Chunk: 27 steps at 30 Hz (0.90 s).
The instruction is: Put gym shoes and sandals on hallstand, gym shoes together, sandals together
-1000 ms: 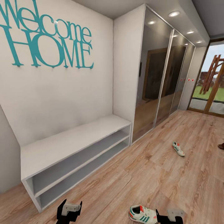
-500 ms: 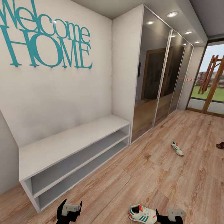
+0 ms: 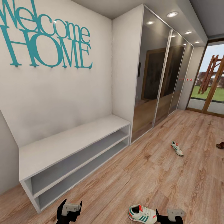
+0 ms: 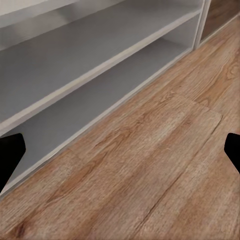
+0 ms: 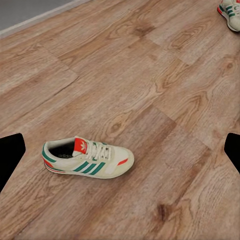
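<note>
One gym shoe (image 3: 142, 214) lies on its sole on the corridor floor (image 3: 149, 174), just left of my right gripper (image 3: 169, 215). In the right wrist view this shoe (image 5: 87, 158) sits below the open gripper (image 5: 120, 155), whose fingertips (image 5: 10, 157) are spread wide with nothing between them. The second gym shoe (image 3: 177, 148) lies farther down the corridor and appears again in the right wrist view (image 5: 230, 12). A dark brown sandal (image 3: 220, 145) is cut off by the right edge. The hallstand (image 3: 71, 143) stands against the left wall. My left gripper (image 3: 71, 207) hangs open near its front corner, facing its shelves (image 4: 75, 65).
Mirrored wardrobe doors (image 3: 158, 84) run along the wall past the hallstand. A glass door (image 3: 214, 84) closes the corridor's far end. Wood floor stretches between the shoes and the rack.
The head camera turned slightly right a second ago, shifting the whole picture left. Since half a second ago nothing has moved. Shoes and grippers keep their places.
</note>
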### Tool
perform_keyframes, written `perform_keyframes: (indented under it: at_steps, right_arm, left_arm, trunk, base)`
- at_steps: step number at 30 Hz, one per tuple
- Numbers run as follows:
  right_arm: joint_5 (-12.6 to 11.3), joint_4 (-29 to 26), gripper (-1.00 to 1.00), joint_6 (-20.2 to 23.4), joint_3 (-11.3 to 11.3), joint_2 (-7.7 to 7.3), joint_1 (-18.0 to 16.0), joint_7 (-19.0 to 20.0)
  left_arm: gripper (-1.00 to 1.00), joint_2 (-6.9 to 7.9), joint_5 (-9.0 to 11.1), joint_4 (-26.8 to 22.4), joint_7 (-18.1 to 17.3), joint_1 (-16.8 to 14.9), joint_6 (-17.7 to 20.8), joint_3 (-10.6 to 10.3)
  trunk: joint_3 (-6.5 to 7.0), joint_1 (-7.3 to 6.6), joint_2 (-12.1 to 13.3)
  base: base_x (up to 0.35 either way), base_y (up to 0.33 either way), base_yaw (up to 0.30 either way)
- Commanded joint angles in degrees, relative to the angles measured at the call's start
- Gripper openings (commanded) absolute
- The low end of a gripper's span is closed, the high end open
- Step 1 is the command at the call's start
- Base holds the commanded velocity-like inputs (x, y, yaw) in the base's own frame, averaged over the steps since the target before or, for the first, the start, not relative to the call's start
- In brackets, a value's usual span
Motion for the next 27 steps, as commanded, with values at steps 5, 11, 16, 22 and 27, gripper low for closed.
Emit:
perform_keyframes:
  at_steps: [5,11,16,22,27]
  right_arm:
    - [-0.1,0.0,1.0,-0.2,0.0,0.0,0.0,-0.1]
    - [-0.1,0.0,1.0,-0.2,0.0,0.0,0.0,-0.1]
    - [-0.1,0.0,1.0,-0.2,0.0,0.0,0.0,-0.1]
    - [-0.1,0.0,1.0,-0.2,0.0,0.0,0.0,-0.1]
    - [-0.1,0.0,1.0,-0.2,0.0,-0.01,0.0,-0.1]
  left_arm:
    - [1.0,0.04,-0.1,0.0,0.1,0.0,-0.2,-0.2]
    - [1.0,0.04,-0.1,0.0,0.1,0.0,-0.2,-0.2]
    - [1.0,0.04,-0.1,0.0,0.1,-0.1,-0.2,-0.2]
    - [1.0,0.04,-0.1,0.0,0.1,0.0,-0.2,-0.2]
    - [1.0,0.04,-0.1,0.0,0.1,0.0,-0.2,-0.2]
  trunk:
    - [-0.06,0.0,0.0]
    - [-0.06,0.0,0.0]
    - [-0.06,0.0,0.0]
    - [-0.06,0.0,0.0]
    - [-0.06,0.0,0.0]
  base:
    - [0.0,0.0,-0.042]
    - [0.0,0.0,-0.152]
    - [0.0,0.0,-0.221]
    - [0.0,0.0,-0.253]
    - [0.0,0.0,-0.275]
